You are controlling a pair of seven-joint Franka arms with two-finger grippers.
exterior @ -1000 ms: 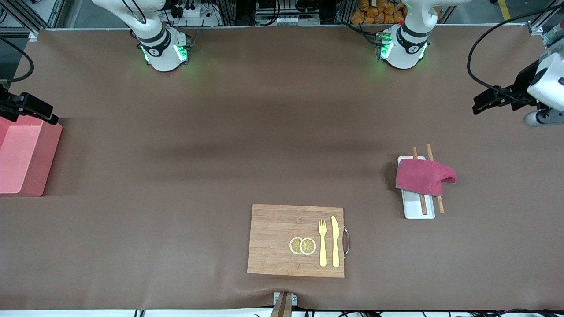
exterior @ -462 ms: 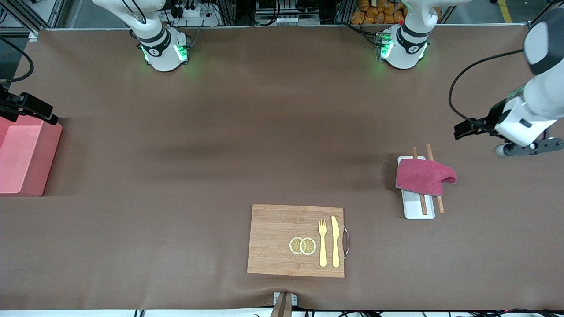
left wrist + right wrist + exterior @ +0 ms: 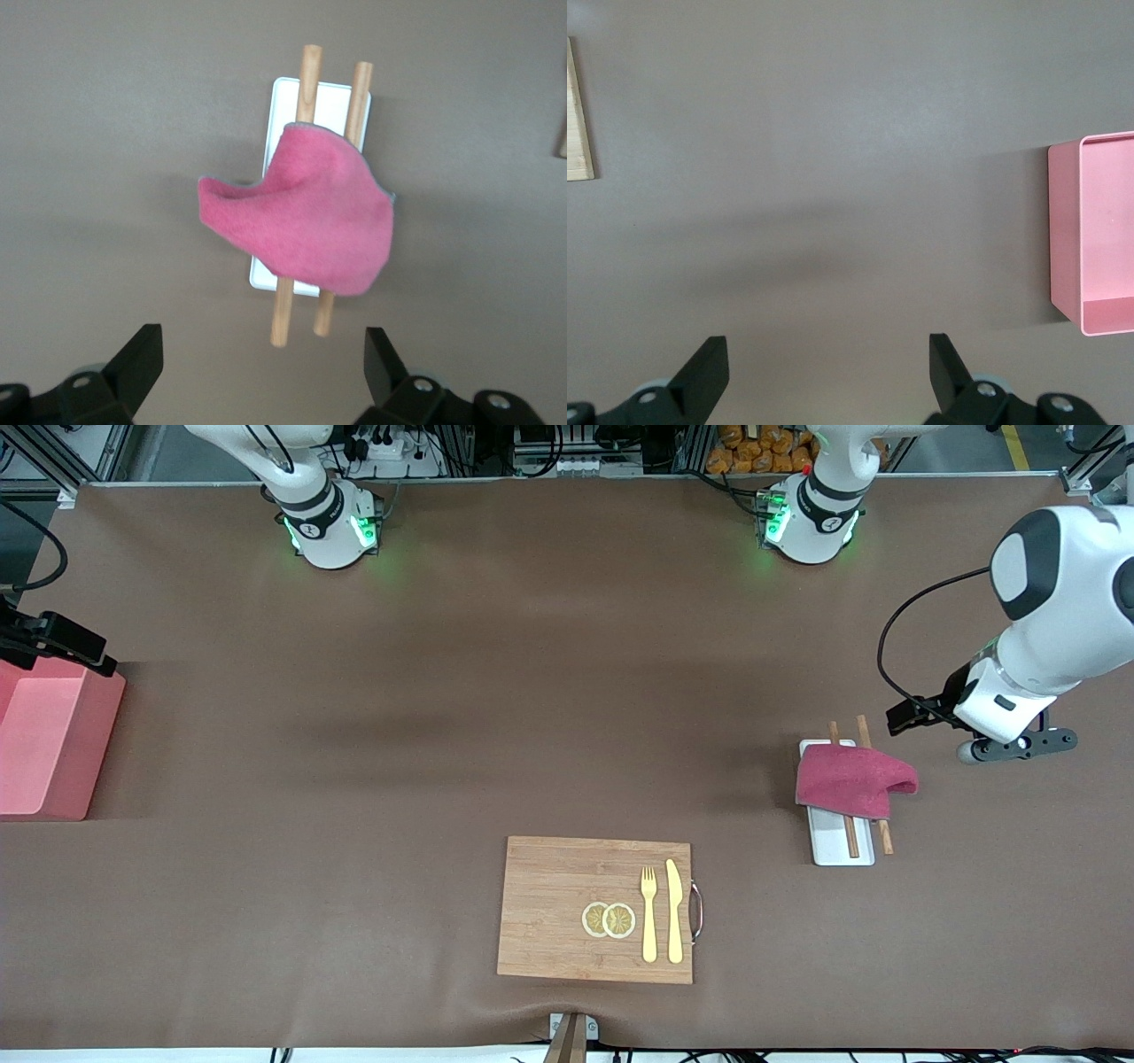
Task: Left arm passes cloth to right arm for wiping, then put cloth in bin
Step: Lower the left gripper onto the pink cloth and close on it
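The magenta-pink cloth (image 3: 850, 781) lies crumpled over a flat white tray (image 3: 842, 846) and two chopsticks (image 3: 883, 834), toward the left arm's end of the table. In the left wrist view the cloth (image 3: 306, 217) lies ahead of my open fingers. My left gripper (image 3: 908, 716) hangs open and empty in the air just beside the cloth, toward the left arm's end; in its own view the left gripper (image 3: 261, 367) holds nothing. The pink bin (image 3: 44, 744) stands at the right arm's end. My right gripper (image 3: 62, 642) waits open beside the bin (image 3: 1099, 230).
A wooden board (image 3: 567, 908) with two lemon slices (image 3: 609, 919), a yellow fork (image 3: 648, 912) and a yellow knife (image 3: 674, 911) lies near the front edge, mid-table. Its edge shows in the right wrist view (image 3: 578, 115). Brown table mat lies between board, tray and bin.
My left arm has swung in from the table's end and come down toward the cloth. The cloth, tray and right arm have not moved.
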